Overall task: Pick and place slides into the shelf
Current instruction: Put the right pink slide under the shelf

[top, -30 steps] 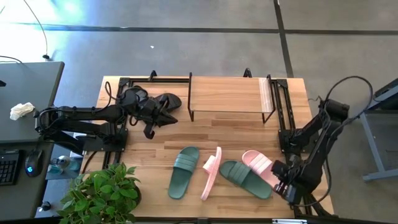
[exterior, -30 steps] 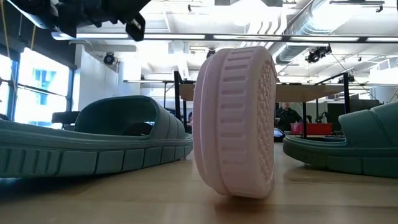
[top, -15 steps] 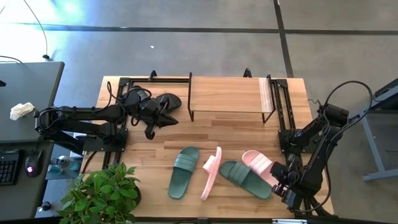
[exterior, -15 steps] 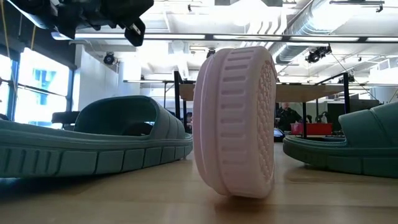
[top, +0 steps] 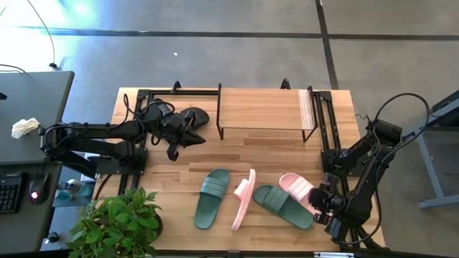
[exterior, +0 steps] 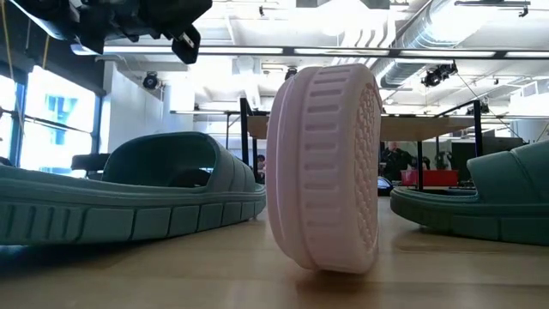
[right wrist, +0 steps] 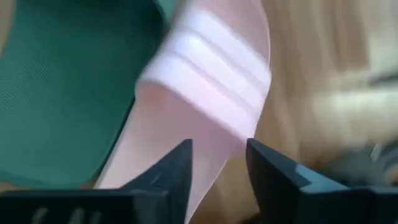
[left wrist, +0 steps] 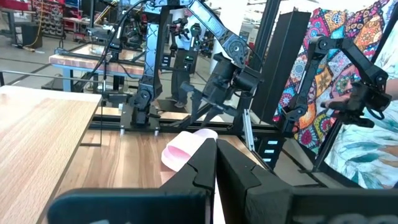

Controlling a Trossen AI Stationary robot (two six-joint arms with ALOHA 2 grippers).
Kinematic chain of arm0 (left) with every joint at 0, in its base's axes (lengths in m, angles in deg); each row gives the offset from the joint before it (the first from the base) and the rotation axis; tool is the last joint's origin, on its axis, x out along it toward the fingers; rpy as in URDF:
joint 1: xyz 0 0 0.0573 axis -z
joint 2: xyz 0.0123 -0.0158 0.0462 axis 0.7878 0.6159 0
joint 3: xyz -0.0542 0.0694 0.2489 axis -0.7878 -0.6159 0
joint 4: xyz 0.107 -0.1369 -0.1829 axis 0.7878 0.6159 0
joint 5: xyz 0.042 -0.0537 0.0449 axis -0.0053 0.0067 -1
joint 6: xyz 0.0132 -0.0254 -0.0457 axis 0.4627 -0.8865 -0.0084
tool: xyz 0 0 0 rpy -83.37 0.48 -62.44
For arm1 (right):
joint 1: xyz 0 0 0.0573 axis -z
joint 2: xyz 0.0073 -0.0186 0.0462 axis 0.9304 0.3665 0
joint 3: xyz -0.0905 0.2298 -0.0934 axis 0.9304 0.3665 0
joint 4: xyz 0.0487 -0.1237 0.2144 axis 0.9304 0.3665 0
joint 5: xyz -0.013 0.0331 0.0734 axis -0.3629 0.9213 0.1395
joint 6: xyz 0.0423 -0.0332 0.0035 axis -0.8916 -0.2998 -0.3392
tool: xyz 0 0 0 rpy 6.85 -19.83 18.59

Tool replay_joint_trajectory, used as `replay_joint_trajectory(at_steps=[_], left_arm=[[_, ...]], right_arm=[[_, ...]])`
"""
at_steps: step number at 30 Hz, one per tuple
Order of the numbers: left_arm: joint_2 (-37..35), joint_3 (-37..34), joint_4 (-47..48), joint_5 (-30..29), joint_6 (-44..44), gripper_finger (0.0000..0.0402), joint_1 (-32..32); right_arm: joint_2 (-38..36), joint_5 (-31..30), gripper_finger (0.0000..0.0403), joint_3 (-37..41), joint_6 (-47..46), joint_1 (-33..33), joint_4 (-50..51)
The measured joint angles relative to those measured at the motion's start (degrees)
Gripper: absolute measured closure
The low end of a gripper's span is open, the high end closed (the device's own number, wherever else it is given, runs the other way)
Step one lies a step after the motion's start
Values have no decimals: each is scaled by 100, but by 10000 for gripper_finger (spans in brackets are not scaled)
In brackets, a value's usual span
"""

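Note:
At the table's near right, a pale pink slide (top: 297,190) lies against a dark green slide (top: 280,206). My right gripper (top: 320,201) hovers open over the pink slide's heel end (right wrist: 186,124), one finger on each side above the sole. A second pink slide (top: 244,199) stands on its side edge (exterior: 326,167), next to another green slide (top: 211,198) lying flat. Black slides (top: 193,116) lie at the left end of the shelf (top: 262,107). My left gripper (left wrist: 215,168) is shut there on nothing, pointing toward the table's right.
A potted plant (top: 115,223) stands at the near left corner. Black arm frames (top: 326,122) flank the shelf at both ends. Bare tabletop (top: 265,154) lies between the shelf and the row of slides. Off the table's left edge is a desk (top: 29,129).
My right gripper has moved a little toward the pink slide at the near right, and the arm behind it has shifted with it. The slides lie as before.

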Motion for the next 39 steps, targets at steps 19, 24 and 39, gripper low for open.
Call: replay_joint_trajectory(at_steps=[19, 24, 39], left_arm=[[0, 0, 46, 0, 0, 401, 1], [0, 0, 48, 0, 0, 401, 1], [2, -1, 48, 0, -42, 401, 0]], right_arm=[[251, -28, 226, 260, 2104, 629, -571], [661, 76, 226, 262, 2696, 817, -831], [1353, -370, 293, 262, 2052, 974, -742]])
